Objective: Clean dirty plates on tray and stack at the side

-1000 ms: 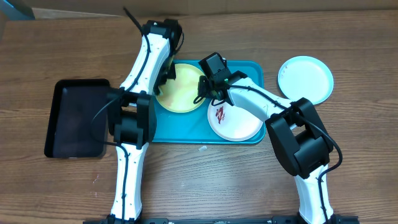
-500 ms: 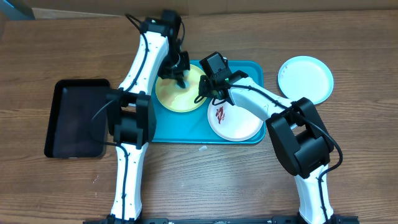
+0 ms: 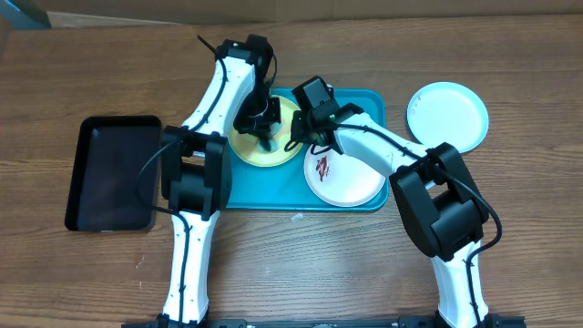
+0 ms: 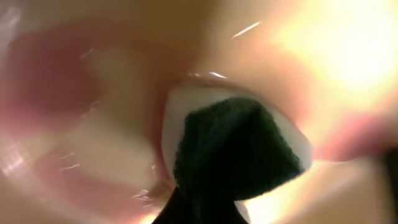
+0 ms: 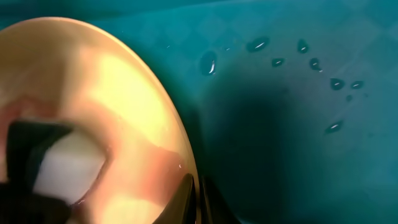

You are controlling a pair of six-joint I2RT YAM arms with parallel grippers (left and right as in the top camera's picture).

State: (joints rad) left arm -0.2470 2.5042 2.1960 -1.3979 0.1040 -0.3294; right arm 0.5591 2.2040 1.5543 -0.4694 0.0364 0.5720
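The yellow-green plate (image 3: 244, 150) lies at the left of the turquoise tray (image 3: 369, 100). My left gripper (image 3: 263, 126) is down on it, shut on a white sponge with a dark green face (image 4: 236, 149). The sponge presses on the plate's surface (image 4: 93, 149), which is streaked pink. My right gripper (image 3: 297, 135) is shut on this plate's right rim (image 5: 180, 155), with its fingertips (image 5: 189, 196) pinched on the edge. The white plate (image 3: 346, 182) with a red smear lies at the tray's front right. The pale blue plate (image 3: 446, 114) rests on the table right of the tray.
A black tray (image 3: 114, 173) lies on the wooden table to the left of the turquoise one. Water drops (image 5: 298, 46) dot the tray floor (image 5: 298, 124) beside the yellow-green plate. The sponge (image 5: 68, 165) also shows in the right wrist view.
My left gripper has moved with the sponge from the plate's far left edge rightward onto its middle. The right gripper has kept its hold on the rim.
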